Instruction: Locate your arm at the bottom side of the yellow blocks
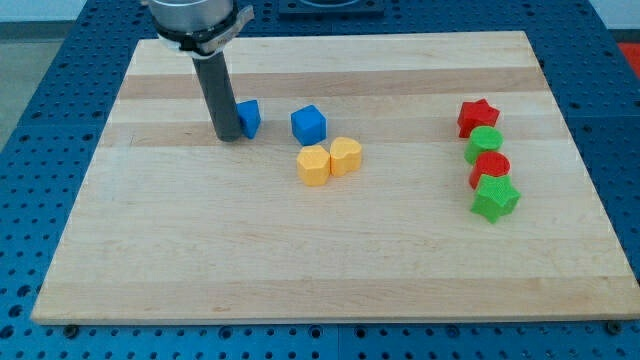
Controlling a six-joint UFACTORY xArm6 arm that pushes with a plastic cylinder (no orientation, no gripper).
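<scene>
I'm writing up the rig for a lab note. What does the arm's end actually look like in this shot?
Only the arm's lower end shows: a round silver-grey metal collar at the view's top, with a straight, smooth, dark grey cylindrical rod below it. My tip is blunt and plain. No cables, labels or markings are visible.

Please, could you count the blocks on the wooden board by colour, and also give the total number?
Blue blocks: 2, a blue block partly hidden behind my tip and a blue cube.
Yellow blocks: 2, a yellow hexagonal block touching a yellow heart-like block.
Red blocks: 2, a red star and a red round block.
Green blocks: 2, a green round block and a green star.
Total: 8
</scene>
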